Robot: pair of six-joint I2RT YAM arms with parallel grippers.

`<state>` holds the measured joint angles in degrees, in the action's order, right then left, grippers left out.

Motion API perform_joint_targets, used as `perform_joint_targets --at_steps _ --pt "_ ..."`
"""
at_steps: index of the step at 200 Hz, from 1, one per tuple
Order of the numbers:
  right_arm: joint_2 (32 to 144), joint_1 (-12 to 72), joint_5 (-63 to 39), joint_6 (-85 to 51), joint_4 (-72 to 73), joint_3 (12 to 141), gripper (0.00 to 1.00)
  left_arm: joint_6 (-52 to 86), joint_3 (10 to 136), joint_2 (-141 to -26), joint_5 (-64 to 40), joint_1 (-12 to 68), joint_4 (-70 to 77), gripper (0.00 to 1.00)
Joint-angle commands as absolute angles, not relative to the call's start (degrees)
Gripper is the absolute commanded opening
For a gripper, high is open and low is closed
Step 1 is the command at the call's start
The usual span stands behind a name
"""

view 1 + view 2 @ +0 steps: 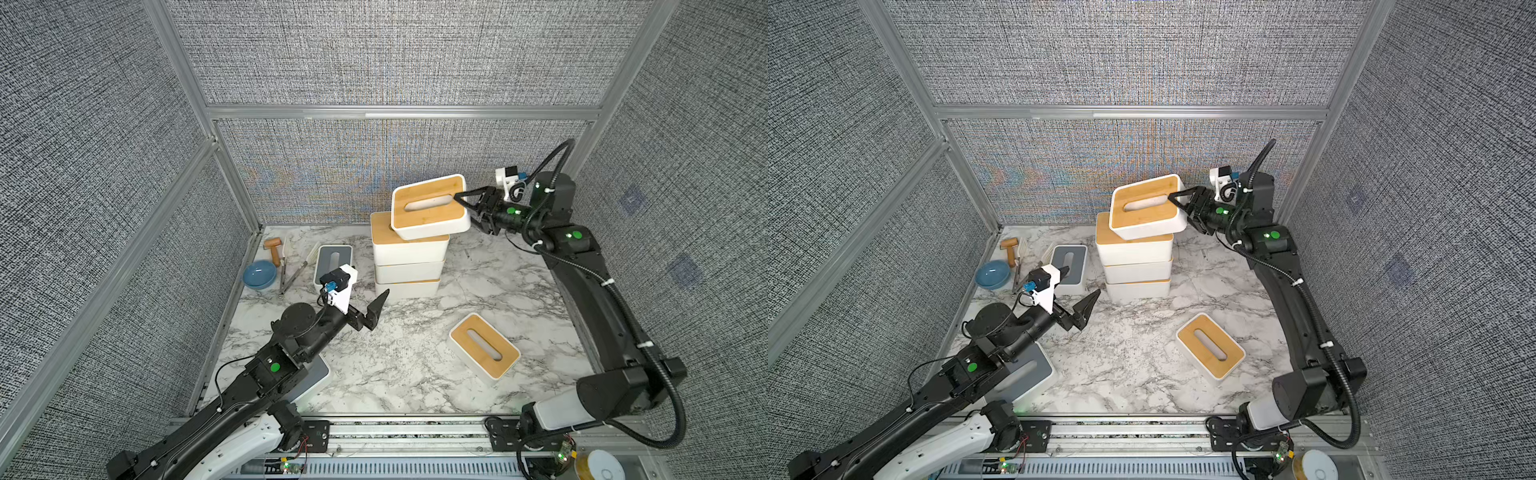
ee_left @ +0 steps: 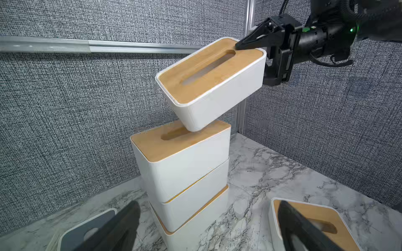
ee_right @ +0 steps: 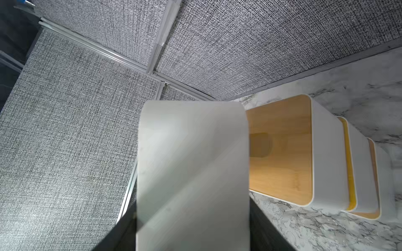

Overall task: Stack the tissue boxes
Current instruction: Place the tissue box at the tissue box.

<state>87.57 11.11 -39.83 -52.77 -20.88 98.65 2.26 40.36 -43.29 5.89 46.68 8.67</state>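
Marble tabletop, grey fabric walls. Your right gripper pinches one end of a bamboo-lidded tissue box, held tilted, its low corner at the lid of the three-high stack. Your left gripper hangs wide open and empty high above the table, in front and left of the stack. Another bamboo-lidded box lies apart toward the front; a grey-lidded box sits left of the stack.

tilted tissue box, held over three-box stack
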Motion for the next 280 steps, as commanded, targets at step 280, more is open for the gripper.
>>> perform_joint_targets --at_steps 280 --pt "100.19 11.9 -47.48 -54.37 -16.81 103.85 0.56 1.79 44.76 -46.61 4.36 46.58 8.24 1.0"
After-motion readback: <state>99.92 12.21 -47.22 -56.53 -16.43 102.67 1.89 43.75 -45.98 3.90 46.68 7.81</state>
